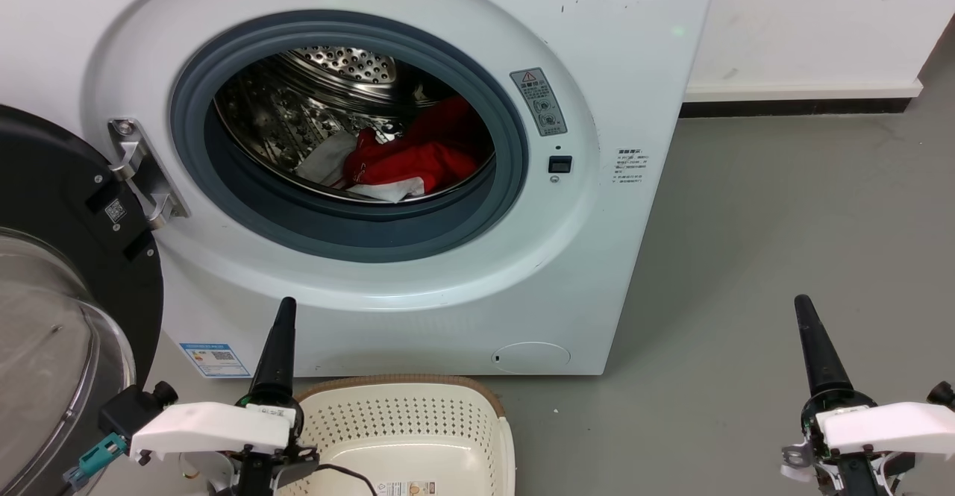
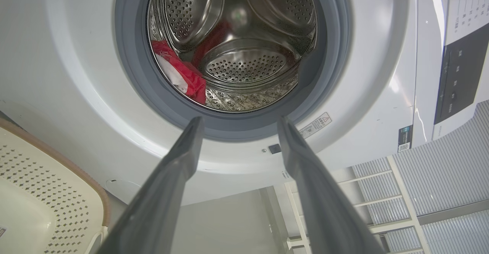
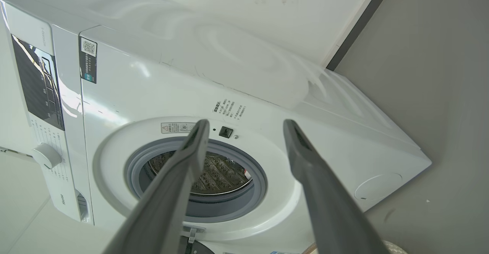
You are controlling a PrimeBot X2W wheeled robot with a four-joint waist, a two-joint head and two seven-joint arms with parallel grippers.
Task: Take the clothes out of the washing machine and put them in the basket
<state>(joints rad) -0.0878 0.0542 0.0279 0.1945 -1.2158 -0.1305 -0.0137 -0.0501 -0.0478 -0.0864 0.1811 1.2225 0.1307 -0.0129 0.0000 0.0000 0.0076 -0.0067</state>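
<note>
The largest thing in my head view is the white front-loading washing machine (image 1: 448,294). It stands on a grey floor (image 1: 783,242) against a pale wall (image 1: 813,26). Its black-rimmed glass door (image 1: 67,309) hangs wide open at the left. Inside the grey rubber ring (image 1: 351,235), the steel drum (image 1: 343,63) holds the clothes (image 1: 418,160). They form a crumpled red heap with white parts, lying low in the drum and right of its middle. The heap's long axis runs roughly side to side across the opening. The cream basket (image 1: 418,414) sits on the floor close to the machine's front lower edge, with no clothes in the part I can see.

My left gripper (image 2: 240,122) hangs just beside the basket, below the porthole, its fingers (image 2: 168,185) spread wide and holding nothing. My right gripper (image 3: 246,123) is also wide open and empty, over bare floor well off to the right, beyond the machine's front right corner.

I judge the left arm to be the nearer one. The clothes lie up and forward of its fingers, a little to the right. The ring's lower lip stands between them, so the reach must clear it, and the open door crowds that arm's left side.
</note>
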